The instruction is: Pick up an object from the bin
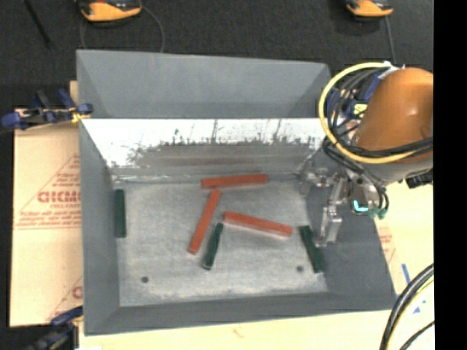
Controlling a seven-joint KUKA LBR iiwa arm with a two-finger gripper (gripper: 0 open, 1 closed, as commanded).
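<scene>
My gripper (330, 228) hangs over the right side of the bin, close to the right wall. Just below and left of its tip lies a short dark green stick (312, 249), slanted along the right edge of the bin floor; the tip is at the stick's upper end, and I cannot tell whether they touch. An orange-red stick (257, 224) lies a little to the left of the gripper, nearly level and apart from it. Nothing shows held in the gripper.
Two more orange-red sticks lie mid-bin, one flat near the back (235, 182) and one slanted (205, 221). A dark green stick (212, 245) rests at the slanted one's foot, and another (120, 212) stands along the left wall. The arm's orange cover and cables overhang the right rim.
</scene>
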